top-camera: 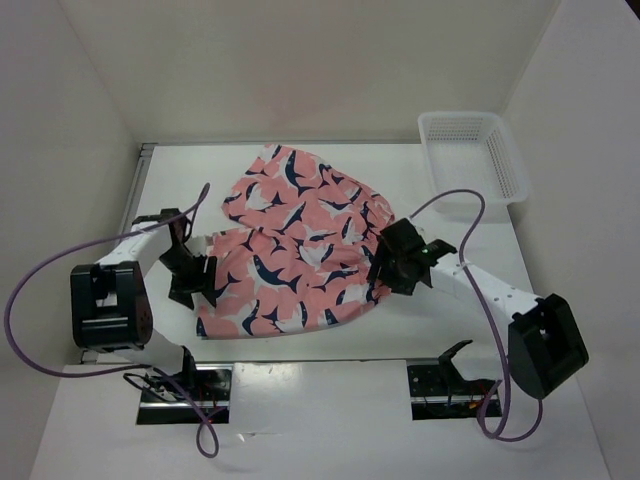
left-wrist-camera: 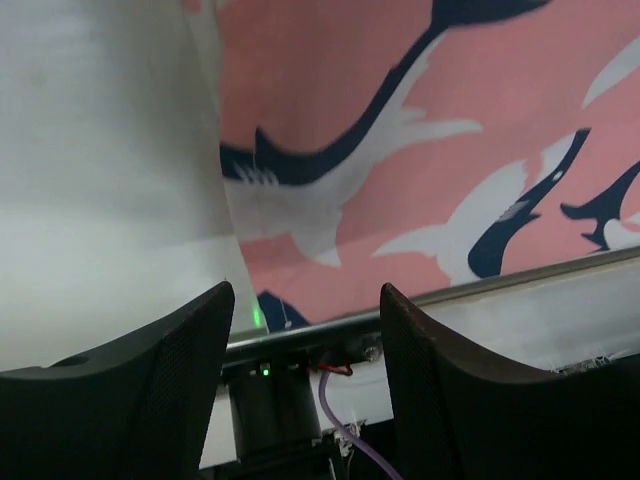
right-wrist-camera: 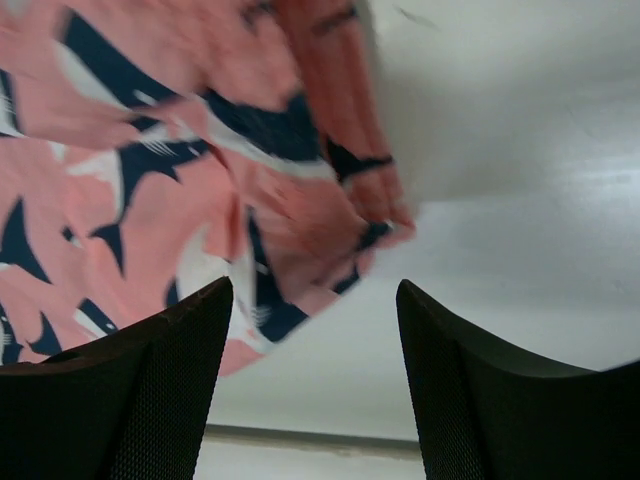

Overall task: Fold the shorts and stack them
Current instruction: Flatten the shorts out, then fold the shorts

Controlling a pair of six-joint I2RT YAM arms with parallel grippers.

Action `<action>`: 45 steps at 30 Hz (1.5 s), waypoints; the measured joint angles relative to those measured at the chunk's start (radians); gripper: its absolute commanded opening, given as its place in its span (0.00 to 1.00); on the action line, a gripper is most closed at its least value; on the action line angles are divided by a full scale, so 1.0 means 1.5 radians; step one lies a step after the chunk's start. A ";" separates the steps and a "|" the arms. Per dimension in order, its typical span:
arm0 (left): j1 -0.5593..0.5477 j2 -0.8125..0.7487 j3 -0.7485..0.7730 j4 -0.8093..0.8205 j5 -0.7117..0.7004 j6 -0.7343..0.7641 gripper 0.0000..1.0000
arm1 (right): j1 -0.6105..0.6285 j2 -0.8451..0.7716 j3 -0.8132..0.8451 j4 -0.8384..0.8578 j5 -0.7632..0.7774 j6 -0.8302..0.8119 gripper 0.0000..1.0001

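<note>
The shark-print shorts (top-camera: 295,250) lie rumpled mid-table (top-camera: 480,310); left gripper (top-camera: 208,282) at their left edge, right gripper (top-camera: 380,268) at their right, both spread, empty; mesh basket (top-camera: 470,150) at far-right corner.

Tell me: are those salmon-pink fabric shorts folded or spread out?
Spread out and rumpled: the salmon-pink fabric shorts sprawl across the white table, with no neat fold or stack visible.

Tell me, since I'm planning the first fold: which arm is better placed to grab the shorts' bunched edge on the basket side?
Right, likely: the right gripper is open with that edge of the shorts just ahead; the left gripper, also open, sits at the opposite edge.
</note>
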 measured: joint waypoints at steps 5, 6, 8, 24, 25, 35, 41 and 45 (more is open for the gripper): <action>-0.024 -0.065 -0.007 -0.019 -0.039 0.000 0.68 | 0.011 -0.058 -0.053 -0.022 -0.012 0.056 0.71; -0.035 -0.077 -0.014 -0.015 -0.048 0.000 0.68 | 0.020 -0.058 -0.053 -0.019 -0.015 0.063 0.71; -0.054 -0.082 -0.025 -0.020 -0.060 0.000 0.69 | 0.036 -0.045 -0.053 -0.017 -0.021 0.071 0.71; -0.140 -0.064 -0.134 0.050 -0.152 0.000 0.68 | 0.043 -0.024 -0.109 0.061 -0.015 0.114 0.73; -0.140 -0.055 -0.137 0.056 -0.152 0.000 0.66 | 0.043 -0.022 -0.112 0.067 -0.014 0.114 0.73; -0.144 0.014 -0.109 0.055 -0.123 0.000 0.00 | 0.043 -0.003 -0.149 0.131 -0.006 0.112 0.31; -0.143 -0.005 -0.063 0.049 -0.070 0.000 0.00 | 0.043 0.013 -0.148 0.149 -0.007 0.099 0.00; -0.120 -0.048 0.030 -0.003 -0.015 0.000 0.00 | 0.043 0.000 -0.120 0.107 -0.024 0.073 0.00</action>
